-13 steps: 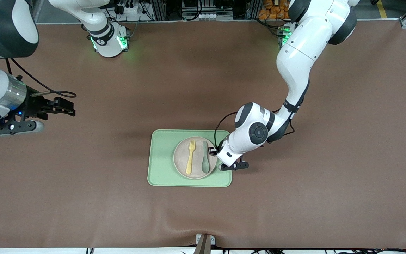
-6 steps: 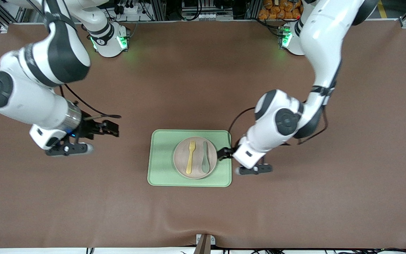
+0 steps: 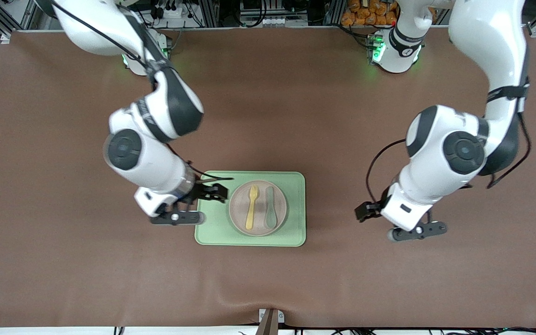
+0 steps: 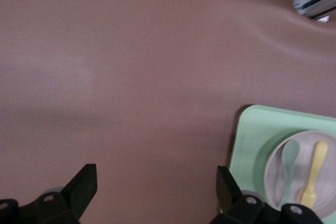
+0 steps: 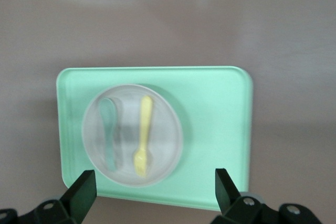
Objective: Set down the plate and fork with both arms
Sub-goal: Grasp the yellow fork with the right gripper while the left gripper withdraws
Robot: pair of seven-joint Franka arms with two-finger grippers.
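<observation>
The right gripper [image 3: 216, 192], fingers spread and empty, hangs over the tray [image 3: 212, 223] just beside the plate [image 3: 257, 224] holding the fork [image 3: 251, 207], while the left gripper [image 3: 363, 211], also spread, hovers well apart over the table [image 3: 268, 116].

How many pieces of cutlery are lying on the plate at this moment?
2. The fork lies on the plate toward the right arm's end; the spoon lies beside it toward the left arm's end. Nothing seems hidden.

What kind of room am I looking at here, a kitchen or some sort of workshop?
Most likely a robotics lab, not a kitchen. Two white arms are bolted at the edge of a brown-covered table, with cables and metal framing along it. The only tableware is a green tray holding a plate, fork and spoon.
</observation>
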